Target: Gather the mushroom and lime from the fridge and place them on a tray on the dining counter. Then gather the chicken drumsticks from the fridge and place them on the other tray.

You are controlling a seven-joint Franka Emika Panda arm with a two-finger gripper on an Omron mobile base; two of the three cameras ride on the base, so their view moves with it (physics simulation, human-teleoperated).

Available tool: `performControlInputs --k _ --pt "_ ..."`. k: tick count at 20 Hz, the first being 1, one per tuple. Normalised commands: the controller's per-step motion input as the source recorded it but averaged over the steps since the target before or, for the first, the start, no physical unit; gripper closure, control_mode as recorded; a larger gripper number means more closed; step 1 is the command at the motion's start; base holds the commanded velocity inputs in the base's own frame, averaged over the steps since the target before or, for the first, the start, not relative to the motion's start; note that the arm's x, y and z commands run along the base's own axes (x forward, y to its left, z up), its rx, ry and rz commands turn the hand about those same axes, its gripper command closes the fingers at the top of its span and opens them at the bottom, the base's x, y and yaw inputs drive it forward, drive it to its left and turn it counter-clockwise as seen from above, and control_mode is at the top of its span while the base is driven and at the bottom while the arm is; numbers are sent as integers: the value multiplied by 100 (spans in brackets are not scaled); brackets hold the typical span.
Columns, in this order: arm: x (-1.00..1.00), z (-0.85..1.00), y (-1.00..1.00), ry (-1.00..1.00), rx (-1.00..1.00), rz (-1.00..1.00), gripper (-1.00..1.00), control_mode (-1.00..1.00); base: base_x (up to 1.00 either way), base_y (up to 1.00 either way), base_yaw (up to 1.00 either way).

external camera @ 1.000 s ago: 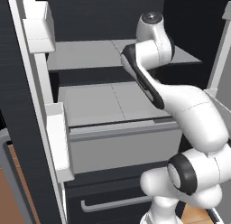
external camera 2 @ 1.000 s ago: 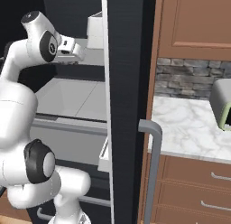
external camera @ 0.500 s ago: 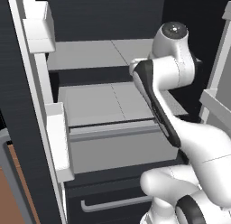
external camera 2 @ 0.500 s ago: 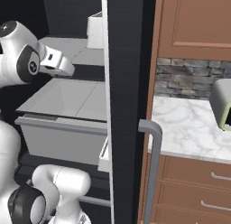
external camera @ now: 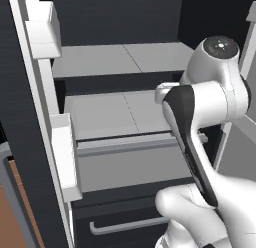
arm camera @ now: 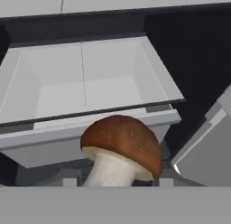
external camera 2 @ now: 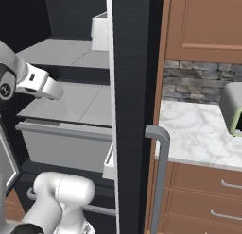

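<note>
The arm [external camera: 210,102] stands in front of the open fridge [external camera: 115,57], its elbow raised and its forearm running down toward the base. From the right side the hand end [external camera 2: 40,84] reaches in over the grey shelves, above the drawer [external camera 2: 66,138].

Seen along the hand, the mushroom [arm camera: 121,151] sits right at the fingers, brown cap up and tilted a little to the right, its pale stem running down to the lower edge. The fingers themselves show on either side of it, and the mushroom is held up between them, clear of the shelves, with the jaws wide apart.

Behind and below the mushroom the drawer [arm camera: 85,87] is pushed in, a pale grey box with a seam down the middle of its floor. Above it a shelf [external camera: 120,59] runs across the fridge. The door bins [external camera: 62,157] hang on the left door.

To the right, past the dark fridge door [external camera 2: 134,110] with its grey handle [external camera 2: 160,171], a marble counter [external camera 2: 198,134] carries a toaster [external camera 2: 231,110].
</note>
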Motion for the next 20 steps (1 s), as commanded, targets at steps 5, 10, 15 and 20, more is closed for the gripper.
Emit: performControlInputs --k 5,10,15,20 --pt "-98 -34 0 5 0 1 100 -100 0 0 0" --pt "-91 -54 -2 8 0 5 100 -100 0 0 0" --pt "-42 -32 0 8 0 1 100 -100 0 0 0" --pt "-1 -3 0 4 1 0 100 -100 0 0 0"
